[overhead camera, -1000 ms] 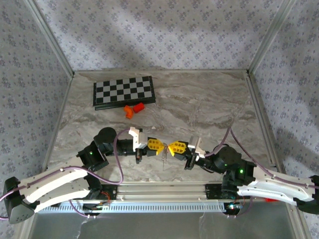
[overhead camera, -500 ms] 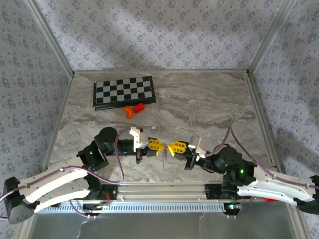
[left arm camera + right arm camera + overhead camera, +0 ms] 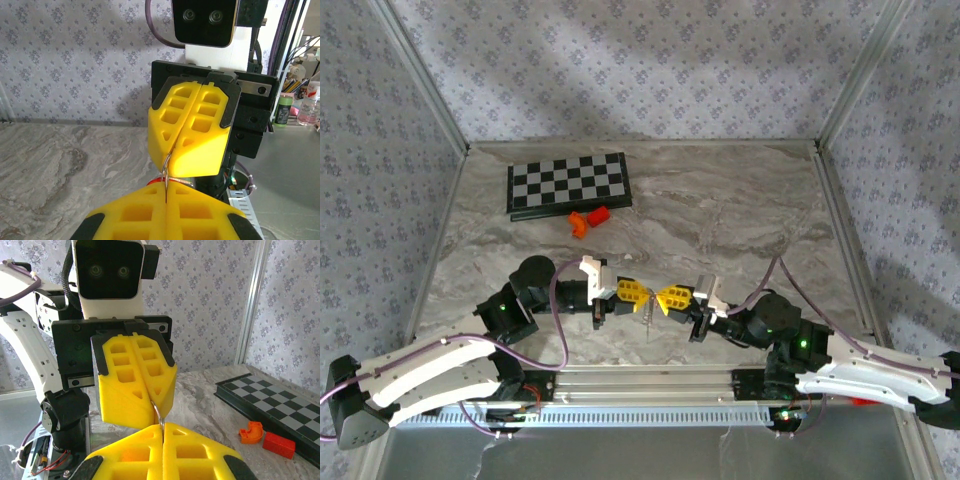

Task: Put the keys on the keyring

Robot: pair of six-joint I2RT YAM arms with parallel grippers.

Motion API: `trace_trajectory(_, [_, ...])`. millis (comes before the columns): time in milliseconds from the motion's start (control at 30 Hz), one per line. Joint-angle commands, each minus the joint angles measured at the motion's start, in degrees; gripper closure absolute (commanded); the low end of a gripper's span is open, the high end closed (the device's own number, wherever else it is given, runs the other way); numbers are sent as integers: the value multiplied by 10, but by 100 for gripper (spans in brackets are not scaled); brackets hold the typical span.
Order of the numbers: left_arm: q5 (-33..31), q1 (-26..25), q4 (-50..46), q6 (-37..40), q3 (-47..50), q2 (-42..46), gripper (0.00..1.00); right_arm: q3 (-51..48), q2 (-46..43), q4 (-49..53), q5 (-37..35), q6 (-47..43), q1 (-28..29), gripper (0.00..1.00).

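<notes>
Both pairs of jaws are pressed together, and each seam has a thin silver wire caught in it. From above, your left gripper point(image 3: 638, 293) and right gripper point(image 3: 666, 298) meet tip to tip, very nearly touching, and each one's yellow fingers lie flat against one another.

Through the left wrist camera, the left gripper point(image 3: 166, 194) sits at the bottom and the right gripper point(image 3: 175, 155) faces it from just above. The wire ring of the keyring point(image 3: 166, 167) curves out of the right jaws' seam and runs down into the left jaws' seam, so both are clamped on it. A speck of red shows just behind the wire, between the two sets of tips.

Your right wrist camera shows the same bridge of wire between the two seams.

From above, a thin silver piece point(image 3: 650, 316) hangs down from the gap between the tips toward the table point(image 3: 740, 220). It is too small for you to tell whether it is a key or part of the ring.

Well beyond the jaws, on the far side, an orange curved piece and a red block lie just beside the near edge of a chessboard point(image 3: 568, 182).
</notes>
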State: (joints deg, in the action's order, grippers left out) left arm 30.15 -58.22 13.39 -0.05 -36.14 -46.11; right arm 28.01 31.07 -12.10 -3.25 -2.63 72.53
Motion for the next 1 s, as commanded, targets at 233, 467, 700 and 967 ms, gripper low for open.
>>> trace_trajectory(233, [-16, -1, -29, 28, -38, 5, 100, 23, -12, 16, -7, 5, 4, 100])
trace_trajectory(467, [-20, -1, -59, 51, -44, 11, 100, 39, -15, 65, -6, 18, 4, 100])
trace_trajectory(700, [-37, -4, -146, 106, -69, 27, 100, 43, -16, 90, -18, 31, 17, 100])
trace_trajectory(967, [-71, -22, -179, 138, -77, 33, 100, 32, 16, 13, -104, -27, 81, 100])
